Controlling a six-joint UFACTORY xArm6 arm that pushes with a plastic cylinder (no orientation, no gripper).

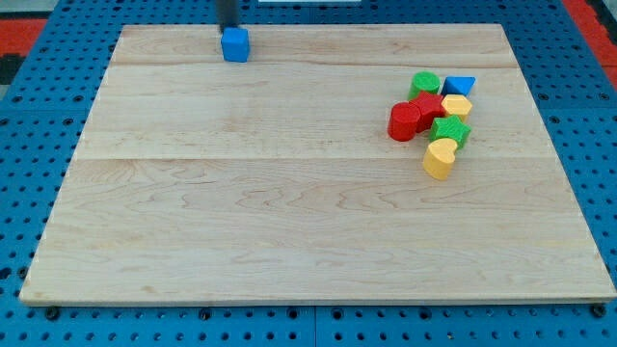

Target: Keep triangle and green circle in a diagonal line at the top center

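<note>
The blue triangle (460,86) and the green circle (424,84) lie side by side at the top of a block cluster at the view's right, the circle to the left of the triangle. My tip (229,27) stands at the view's top, left of centre, just above a blue cube (235,44) and touching or nearly touching it. The tip is far to the left of the cluster.
The cluster also holds a red circle (404,121), a red star-like block (429,105), a yellow block (456,104), a green star (449,130) and a yellow heart (440,158). The wooden board (241,193) lies on a blue pegboard.
</note>
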